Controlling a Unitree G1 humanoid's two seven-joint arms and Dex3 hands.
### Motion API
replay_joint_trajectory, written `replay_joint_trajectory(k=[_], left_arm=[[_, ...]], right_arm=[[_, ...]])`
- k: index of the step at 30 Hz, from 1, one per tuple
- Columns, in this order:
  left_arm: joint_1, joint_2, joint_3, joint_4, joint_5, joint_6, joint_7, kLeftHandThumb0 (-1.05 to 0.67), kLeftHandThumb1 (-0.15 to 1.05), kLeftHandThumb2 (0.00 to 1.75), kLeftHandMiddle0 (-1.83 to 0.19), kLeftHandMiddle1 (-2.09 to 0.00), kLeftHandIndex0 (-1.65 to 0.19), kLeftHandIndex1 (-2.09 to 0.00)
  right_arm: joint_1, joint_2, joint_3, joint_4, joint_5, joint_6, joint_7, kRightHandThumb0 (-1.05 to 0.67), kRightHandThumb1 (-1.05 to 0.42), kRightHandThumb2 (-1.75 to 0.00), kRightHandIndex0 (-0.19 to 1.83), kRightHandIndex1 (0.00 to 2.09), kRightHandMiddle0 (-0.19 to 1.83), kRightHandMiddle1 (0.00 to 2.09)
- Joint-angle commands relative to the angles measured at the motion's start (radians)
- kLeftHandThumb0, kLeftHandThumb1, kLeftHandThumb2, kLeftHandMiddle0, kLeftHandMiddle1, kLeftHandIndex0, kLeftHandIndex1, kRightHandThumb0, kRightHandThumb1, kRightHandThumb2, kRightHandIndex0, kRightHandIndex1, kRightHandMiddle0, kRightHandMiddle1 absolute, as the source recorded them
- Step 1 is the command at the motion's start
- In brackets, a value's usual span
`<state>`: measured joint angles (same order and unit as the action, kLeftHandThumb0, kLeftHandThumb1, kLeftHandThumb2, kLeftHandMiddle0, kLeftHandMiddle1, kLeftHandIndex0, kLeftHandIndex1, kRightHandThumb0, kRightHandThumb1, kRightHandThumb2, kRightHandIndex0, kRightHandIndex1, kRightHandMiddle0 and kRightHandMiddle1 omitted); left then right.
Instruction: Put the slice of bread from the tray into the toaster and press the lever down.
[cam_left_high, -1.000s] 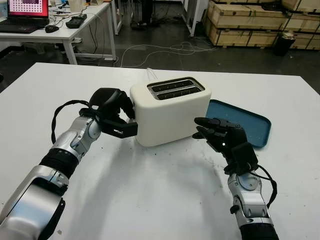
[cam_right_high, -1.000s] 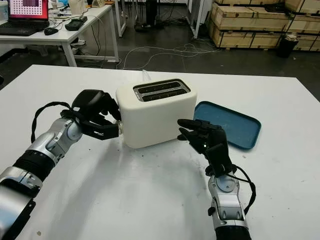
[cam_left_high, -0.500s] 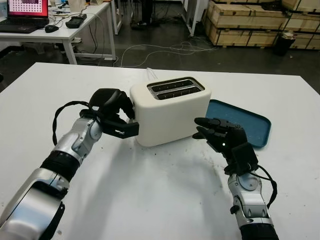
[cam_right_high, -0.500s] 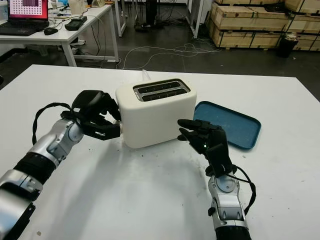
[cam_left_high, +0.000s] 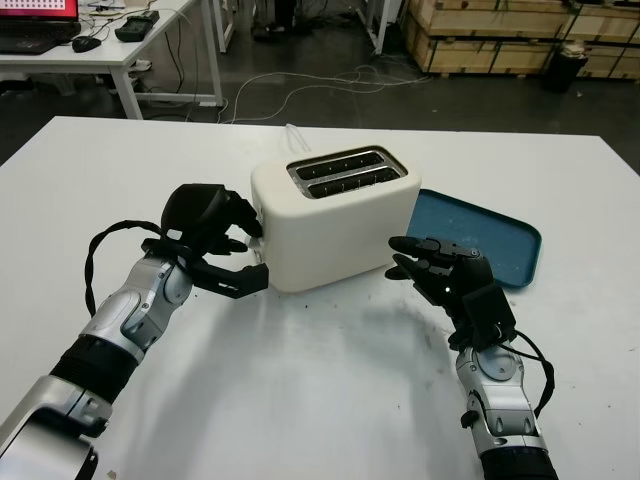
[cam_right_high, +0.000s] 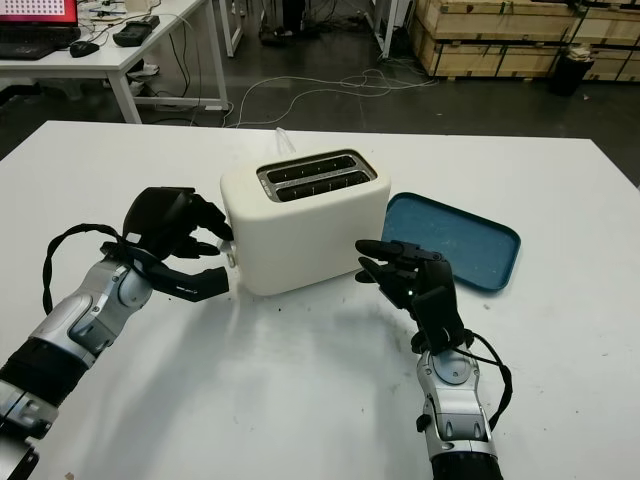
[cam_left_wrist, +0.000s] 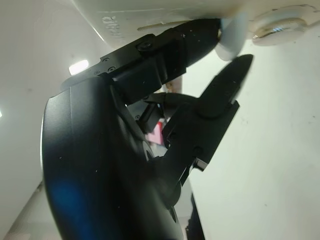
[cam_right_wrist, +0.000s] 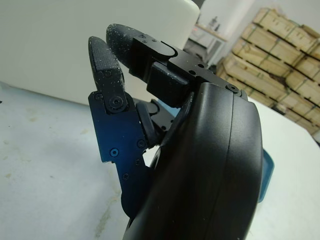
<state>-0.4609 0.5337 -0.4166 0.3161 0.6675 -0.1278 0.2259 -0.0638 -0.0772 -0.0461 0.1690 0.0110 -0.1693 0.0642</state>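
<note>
Lever step: left hand (cam_left_high: 215, 240) fingers pinching lever (cam_left_wrist: 231, 36) at toaster (cam_left_high: 335, 215) end, needs downward push. Right hand (cam_left_high: 445, 275) open, idle by tray (cam_left_high: 500, 235).

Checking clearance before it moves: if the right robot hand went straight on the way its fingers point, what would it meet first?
Probably the toaster: the right robot hand points at its near right corner, apparently just short of it.
</note>
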Motion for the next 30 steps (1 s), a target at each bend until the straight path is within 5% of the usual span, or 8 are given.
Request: replay_joint_trajectory(k=[1,6,10,30], left_arm=[[0.04,-0.089,-0.099,-0.055,0.002,-0.146,-0.051,-0.27,0.76,0.0,-0.8,-1.71,-1.33,-0.04],[0.045,-0.06,-0.083,-0.088,0.027,-0.133,-0.039,-0.27,0.8,0.02,-0.88,-1.33,-1.3,-0.03],[0.048,-0.031,-0.052,-0.111,0.006,-0.148,-0.034,-0.21,0.78,0.0,-0.82,-1.68,-1.33,-0.05],[0.148,0.055,0.252,-0.314,-0.009,-0.134,-0.018,-0.21,0.77,0.01,-0.85,-1.5,-1.31,-0.07]], right_arm=[[-0.013,-0.002,0.003,0.006,-0.005,0.019,-0.002,-0.48,-0.84,0.0,1.06,0.76,1.25,0.0],[-0.014,-0.004,0.002,0.004,0.0,0.024,0.003,-0.48,-0.84,0.0,1.06,0.75,1.25,0.0],[-0.014,-0.004,0.003,0.005,-0.001,0.02,0.004,-0.46,-0.84,0.0,1.07,0.76,1.25,0.0],[-0.015,-0.003,-0.002,0.006,0.006,0.022,0.011,-0.48,-0.84,0.0,1.06,0.75,1.26,0.0]])
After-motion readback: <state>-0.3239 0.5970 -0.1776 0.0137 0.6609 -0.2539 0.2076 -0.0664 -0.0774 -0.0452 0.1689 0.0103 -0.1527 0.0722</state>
